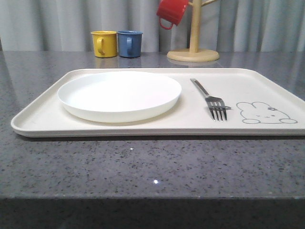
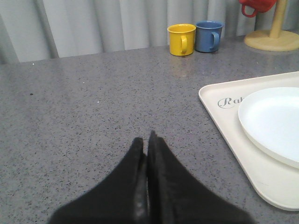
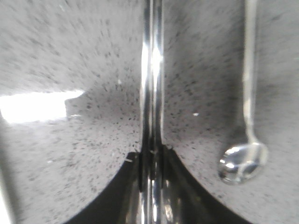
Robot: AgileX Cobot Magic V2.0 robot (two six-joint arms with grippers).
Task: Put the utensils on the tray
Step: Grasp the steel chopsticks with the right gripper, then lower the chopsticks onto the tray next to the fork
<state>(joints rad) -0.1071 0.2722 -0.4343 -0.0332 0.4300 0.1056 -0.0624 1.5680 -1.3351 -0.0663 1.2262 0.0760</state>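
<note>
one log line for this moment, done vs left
on tray: plate, fork | right pincer: shut on chopsticks | spoon: on counter | left pincer: shut

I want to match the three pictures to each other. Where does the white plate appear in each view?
Front view: the white plate lies on the left half of the tray.
Left wrist view: it is at the right edge, partly cut off, on the tray.
Right wrist view: I cannot find it.
Shared landmark: yellow mug beside blue mug.

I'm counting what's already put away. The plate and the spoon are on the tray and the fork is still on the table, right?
Not quite: you swapped them. In the front view the fork lies on the tray beside the plate. The right wrist view shows the spoon still on the table.
</note>
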